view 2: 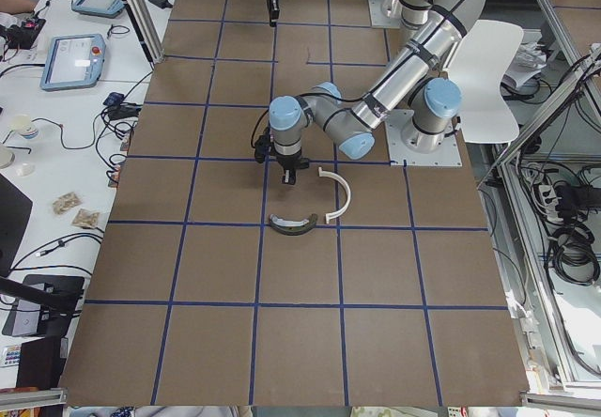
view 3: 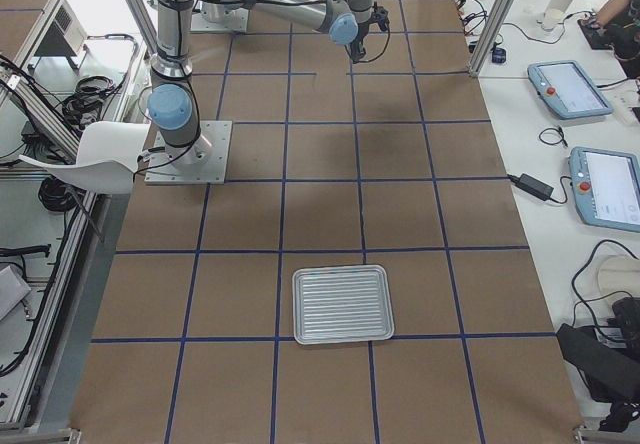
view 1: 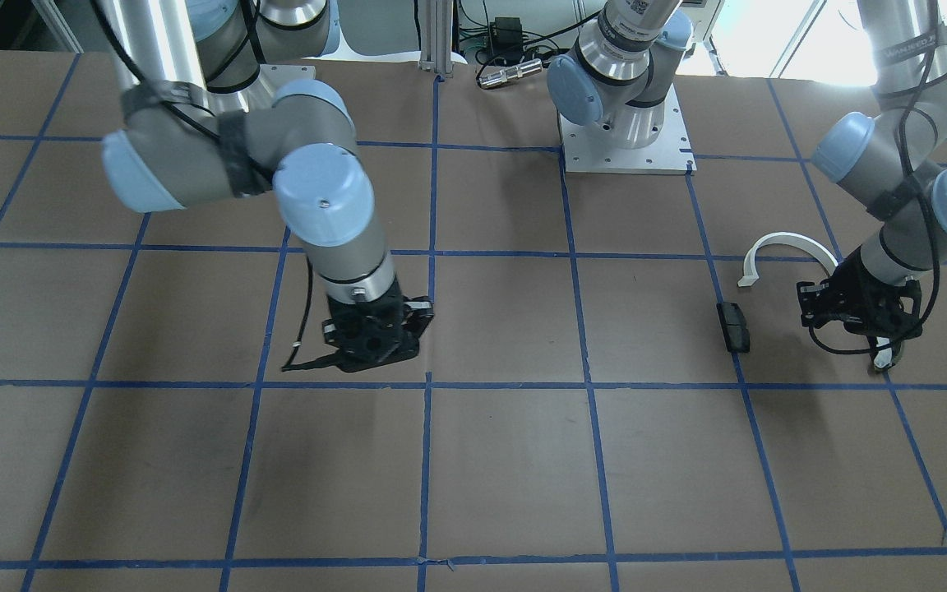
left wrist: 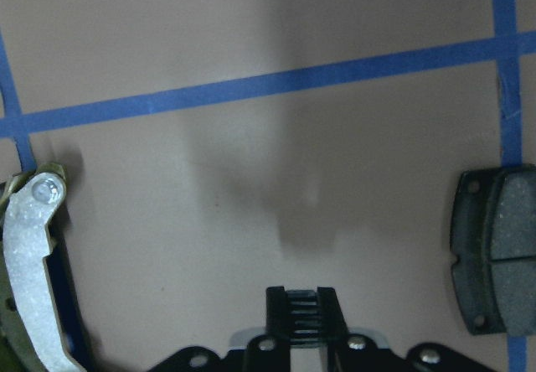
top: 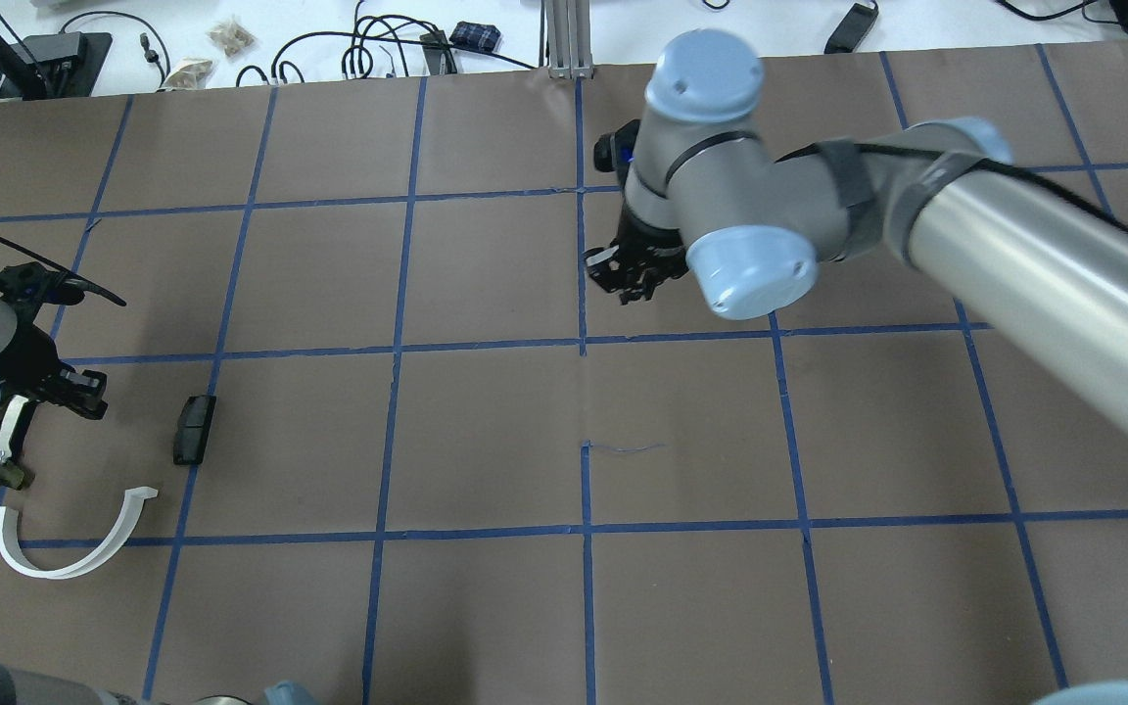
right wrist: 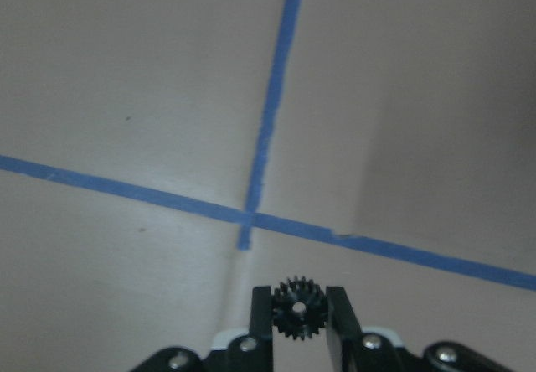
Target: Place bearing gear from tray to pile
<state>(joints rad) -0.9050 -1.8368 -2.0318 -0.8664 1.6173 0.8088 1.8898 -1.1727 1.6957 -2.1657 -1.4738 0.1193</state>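
Four fixed views sharing table (top: 486, 441), two wrist close-ups

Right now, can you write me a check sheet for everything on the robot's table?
Surface: brown table with a blue tape grid; no spills seen.
Job's things: gear held in the right gripper; tray looks empty; the pile is an arc, a shoe and a block, lying apart.
Clutter: nothing seen.
Grippers: right gripper shut on the gear, far from the pile; left gripper shut on a small part, between shoe and block.
Cables: black cable at the left wrist; loose cables on the bench beyond the table.
Surroundings: pendants on the side bench.
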